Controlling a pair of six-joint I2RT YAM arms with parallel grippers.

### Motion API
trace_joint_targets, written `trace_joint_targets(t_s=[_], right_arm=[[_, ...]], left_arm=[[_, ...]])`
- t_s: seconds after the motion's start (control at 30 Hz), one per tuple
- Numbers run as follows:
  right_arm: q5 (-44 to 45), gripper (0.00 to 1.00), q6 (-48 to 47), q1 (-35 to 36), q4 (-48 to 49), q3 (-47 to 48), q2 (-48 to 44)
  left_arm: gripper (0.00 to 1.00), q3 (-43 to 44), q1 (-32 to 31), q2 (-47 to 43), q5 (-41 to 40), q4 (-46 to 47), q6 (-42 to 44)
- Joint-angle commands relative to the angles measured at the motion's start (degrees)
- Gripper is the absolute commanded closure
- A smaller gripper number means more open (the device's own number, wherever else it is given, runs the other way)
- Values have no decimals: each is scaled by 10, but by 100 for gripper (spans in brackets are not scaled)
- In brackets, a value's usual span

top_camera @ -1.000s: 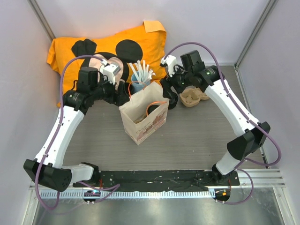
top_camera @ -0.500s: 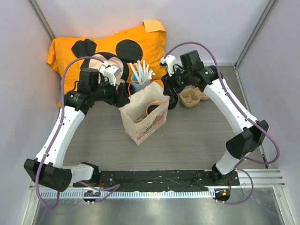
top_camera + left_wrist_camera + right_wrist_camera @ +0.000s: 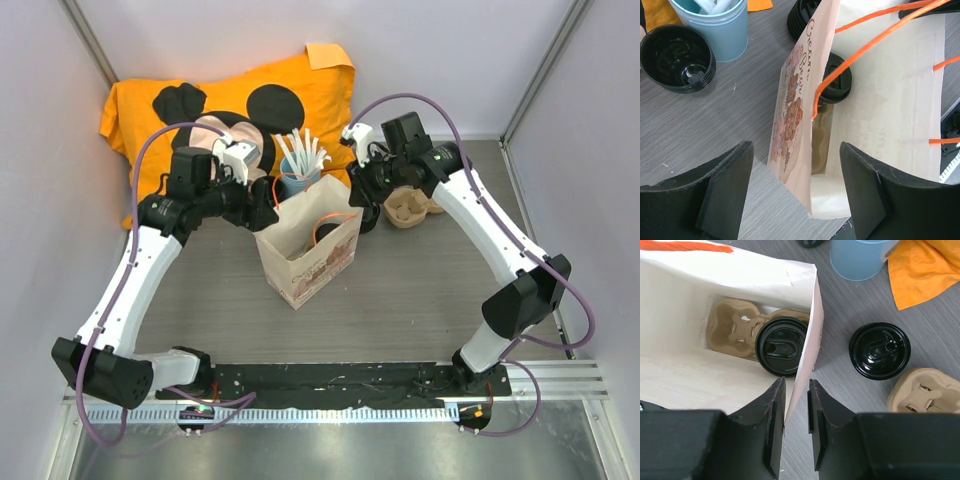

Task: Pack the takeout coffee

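**One coffee in the bag, one outside**

The paper bag (image 3: 790,100) stands open on the desk (image 3: 840,305). The right gripper (image 3: 796,384) is almost closed, with the bag's thin side wall between its fingers. It looks like it pinches the wall so the mouth of the bag does not flop shut. The left gripper (image 3: 795,146) is wide open and holds nothing. One finger is outside the printed wall and the other is over the opening, maybe ready to steady that end.

One coffee cup (image 3: 782,346) with a black lid sits down inside the bag. It seems to rest in a brown cardboard tray (image 3: 732,327), which should stop it from tipping. A second coffee cup (image 3: 880,350) stands on the desk just beside the bag, near a spare tray (image 3: 925,390). I think that one needs to go in next. The blue cup (image 3: 720,25) of white sticks stands off to the side, away from the opening.
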Motion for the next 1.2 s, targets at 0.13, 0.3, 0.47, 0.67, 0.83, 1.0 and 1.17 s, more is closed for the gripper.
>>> trace_joint_targets(t_s=[0.13,0.3,0.47,0.67,0.83,1.0,1.17], right_arm=[[-18,70,17,6,-11,1,-43],[-19,70,20,9,-22,-2,-59],[-18,70,23,13,-27,-6,-65],[-14,70,20,18,-33,-15,-62],[-14,70,16,20,-42,-15,-61],[-28,70,11,24,-63,-9,-69],[-38,70,5,24,-77,-19,-80]], left_arm=[[26,2,2,5,15,22,-3],[26,0,2,14,16,29,-8],[26,0,3,19,9,36,-10],[26,2,2,22,1,42,-9],[26,4,2,25,-4,45,-8],[26,1,3,30,-8,50,-7],[26,-1,3,36,-16,54,-4]])
